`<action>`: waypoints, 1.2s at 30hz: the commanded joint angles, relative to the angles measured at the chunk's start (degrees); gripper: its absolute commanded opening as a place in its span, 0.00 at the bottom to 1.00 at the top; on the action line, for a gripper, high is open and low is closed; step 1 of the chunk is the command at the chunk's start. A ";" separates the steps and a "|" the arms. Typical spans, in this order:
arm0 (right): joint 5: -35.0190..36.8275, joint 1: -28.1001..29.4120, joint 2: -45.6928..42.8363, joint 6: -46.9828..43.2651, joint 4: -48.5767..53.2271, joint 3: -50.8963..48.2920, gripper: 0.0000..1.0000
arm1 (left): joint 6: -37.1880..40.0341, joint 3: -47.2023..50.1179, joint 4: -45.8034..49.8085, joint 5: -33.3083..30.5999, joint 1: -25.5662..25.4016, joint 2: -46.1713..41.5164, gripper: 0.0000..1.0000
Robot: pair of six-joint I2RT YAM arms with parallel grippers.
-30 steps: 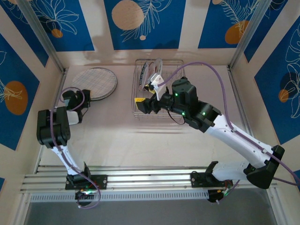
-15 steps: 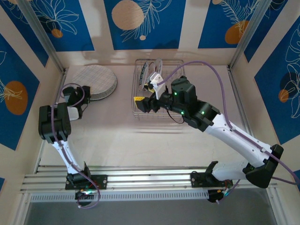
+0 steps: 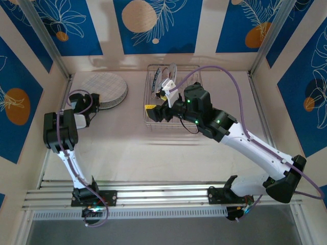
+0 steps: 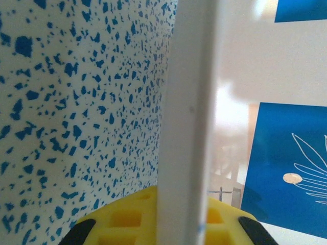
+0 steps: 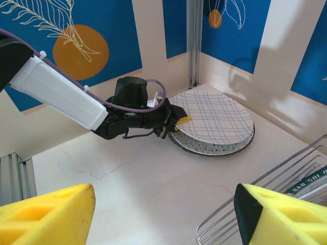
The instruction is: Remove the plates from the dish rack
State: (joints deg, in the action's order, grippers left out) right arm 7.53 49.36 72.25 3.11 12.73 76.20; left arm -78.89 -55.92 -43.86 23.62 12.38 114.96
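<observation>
Here, beige tabletop [image 3: 127, 148], blue leaf-print walls [image 3: 153, 25], stacked plates [image 3: 104, 88]

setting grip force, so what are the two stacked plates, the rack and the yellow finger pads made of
Checked plate and the speckled plate under it: probably glazed ceramic, with smooth faces and printed patterns.
Dish rack: thin, shiny silver wire, likely steel.
Pads of the right gripper: yellow, matte and soft-looking, perhaps foam or rubber; I can't tell which.

Approx. "HAO SHI…" on label [image 5: 305, 179] in dish rack [image 5: 214, 217].
</observation>
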 commanded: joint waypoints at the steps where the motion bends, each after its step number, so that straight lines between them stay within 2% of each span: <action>1: 0.13 -0.34 -0.18 0.58 -1.83 1.95 0.73 | 1.37 -2.18 -2.99 1.60 0.91 0.88 0.00; 12: -0.06 -0.55 -0.06 0.93 -1.50 2.19 0.74 | 1.40 -2.23 -1.17 2.46 0.96 1.38 0.00; 18: -0.15 -0.53 -0.18 1.24 -1.45 2.18 0.74 | 2.43 -2.35 2.26 2.37 0.94 0.42 0.10; 29: 0.20 -0.44 -0.62 2.02 -1.06 1.97 0.74 | 4.01 -4.78 10.20 2.77 0.98 -1.53 0.21; 36: 0.47 -0.46 -0.79 2.26 -0.83 1.94 0.74 | 6.07 -6.81 18.02 2.82 0.96 -3.01 0.34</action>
State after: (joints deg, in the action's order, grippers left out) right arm 7.55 49.04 72.23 4.64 12.64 76.49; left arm -75.18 -60.51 -29.45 25.45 12.53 115.15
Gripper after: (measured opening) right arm 0.737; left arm 0.338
